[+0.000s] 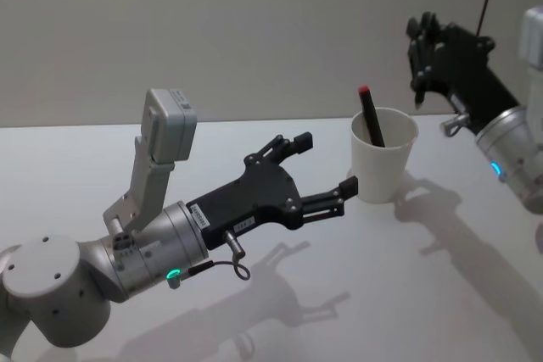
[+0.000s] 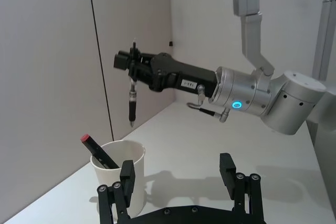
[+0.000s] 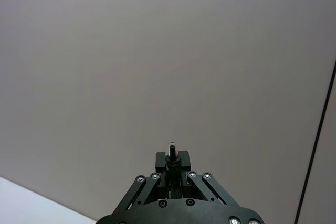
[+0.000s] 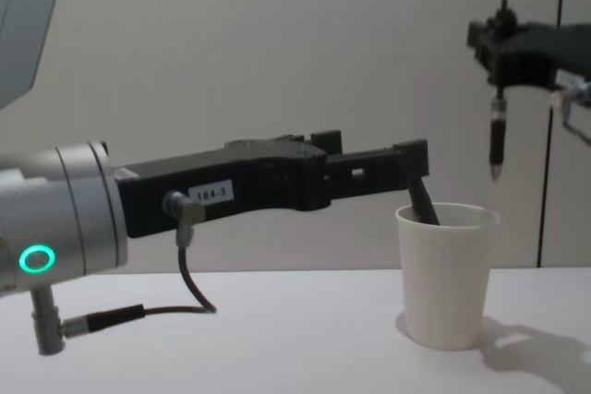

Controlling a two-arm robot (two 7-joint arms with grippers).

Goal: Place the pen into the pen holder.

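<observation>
The pen holder, a white paper cup, stands on the table with a red-capped black pen leaning inside it. My right gripper is up in the air, shut on the top of a second black pen. That pen hangs upright, tip down, above the pen holder and slightly off to one side. The chest view shows the hanging pen over the cup's right rim. My left gripper stands open just left of the cup, holding nothing.
The white table runs back to a plain grey wall close behind the cup. A thin dark seam runs down that wall.
</observation>
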